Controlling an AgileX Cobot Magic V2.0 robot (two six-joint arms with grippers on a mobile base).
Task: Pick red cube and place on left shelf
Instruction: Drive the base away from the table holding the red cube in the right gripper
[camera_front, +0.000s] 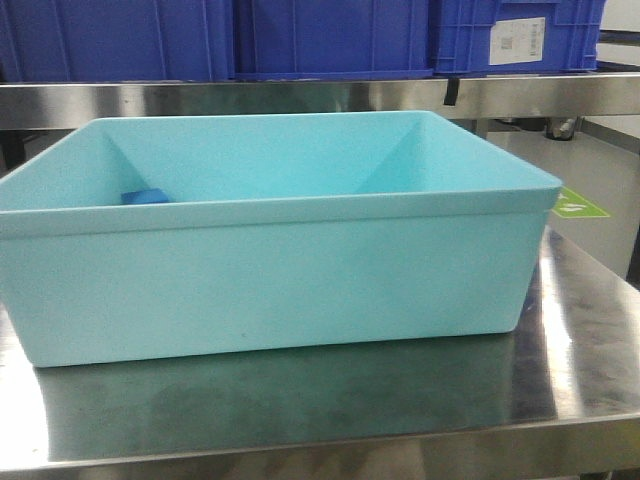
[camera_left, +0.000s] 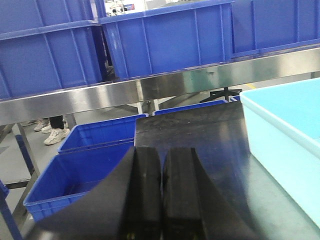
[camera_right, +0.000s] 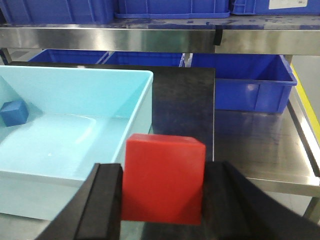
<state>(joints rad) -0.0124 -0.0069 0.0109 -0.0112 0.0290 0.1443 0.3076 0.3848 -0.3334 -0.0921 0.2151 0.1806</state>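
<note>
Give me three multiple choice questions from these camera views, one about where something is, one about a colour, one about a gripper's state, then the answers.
1. Where is the small blue cube?
A) inside the turquoise plastic tub
B) on the floor
C) under the tub

2. What colour is the cube between the right gripper's fingers?
A) green
B) red
C) yellow

3. How is the left gripper?
A) wide open
B) shut on a cube
C) shut, empty

Answers:
1 A, it sits on the tub's floor by a far corner.
2 B, the right wrist view shows the red cube clamped between both black fingers.
3 C, its black fingers nearly meet with nothing between them.
</note>
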